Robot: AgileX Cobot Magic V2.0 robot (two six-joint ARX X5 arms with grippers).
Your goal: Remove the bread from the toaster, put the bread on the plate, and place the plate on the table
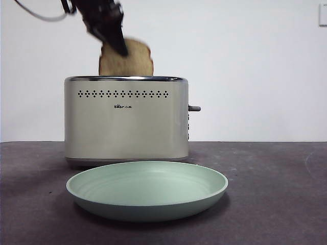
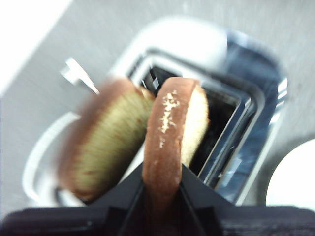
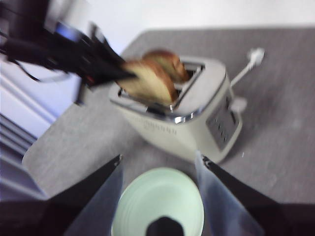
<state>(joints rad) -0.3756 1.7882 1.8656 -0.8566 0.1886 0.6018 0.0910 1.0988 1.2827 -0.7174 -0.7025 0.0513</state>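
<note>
The cream toaster (image 1: 125, 120) stands on the dark table (image 1: 276, 194). The mint-green plate (image 1: 147, 189) lies in front of it. My left gripper (image 1: 120, 46) comes down from the upper left and is shut on the bread (image 1: 134, 64), which is partly lifted out of the slot. In the left wrist view the jaws (image 2: 162, 172) pinch the bread's crust (image 2: 170, 132) edge-on. A second slice (image 2: 103, 142) sits beside it, blurred. My right gripper (image 3: 160, 162) is open and empty, hovering above the plate (image 3: 162, 196), facing the toaster (image 3: 197, 123).
The toaster's lever (image 1: 194, 108) sticks out on its right side. A white plug and cord (image 3: 253, 54) lie on the table behind the toaster. A white wall stands at the back.
</note>
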